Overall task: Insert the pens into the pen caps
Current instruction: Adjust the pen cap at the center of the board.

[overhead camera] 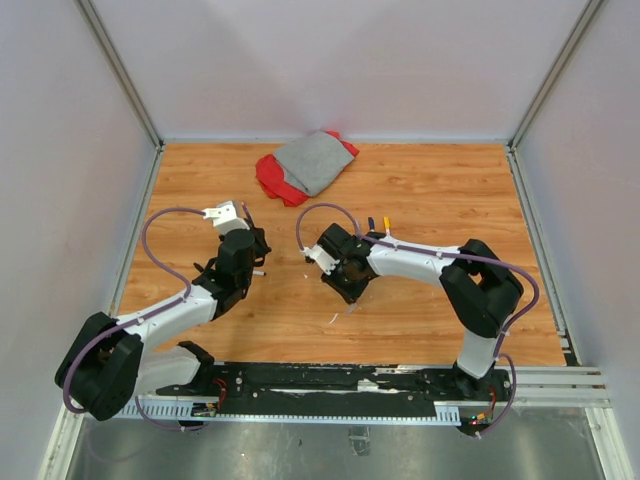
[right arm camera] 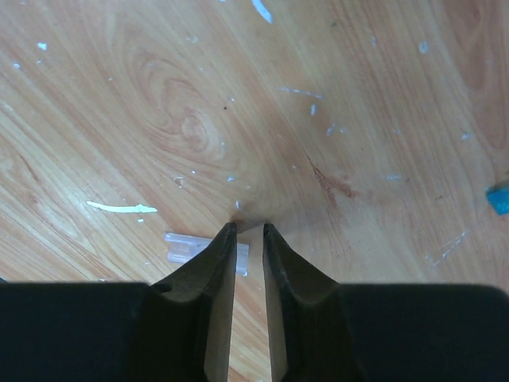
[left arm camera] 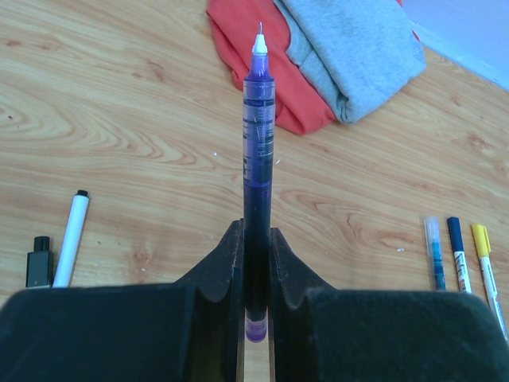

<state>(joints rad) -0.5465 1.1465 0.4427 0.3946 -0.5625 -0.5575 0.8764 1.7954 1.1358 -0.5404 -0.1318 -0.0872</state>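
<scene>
1. At the left gripper (left arm camera: 256,231): jaws clamped on a purple pen (left arm camera: 258,135), gripped near its rear end, white tip pointing straight ahead of the jaws, above the wooden table (left arm camera: 119,127).
2. Left of those jaws, on the wood: a white pen (left arm camera: 71,237) with a black end, and just beside it a black cap (left arm camera: 37,261).
3. Right of those jaws: three pens side by side, light blue (left arm camera: 435,253), dark blue (left arm camera: 457,256) and yellow (left arm camera: 485,270).
4. Ahead, past the pen tip: a red cloth (left arm camera: 254,72) under a grey cloth (left arm camera: 358,48).
5. At the right gripper (right arm camera: 250,227): low over the table, jaws nearly together, with wood showing through the slim gap. Nothing is gripped.
6. Beside the left-hand fingertip in that view: a clear tube-shaped piece (right arm camera: 184,248), partly hidden behind it, with white scraps (right arm camera: 119,208) ahead.
</scene>
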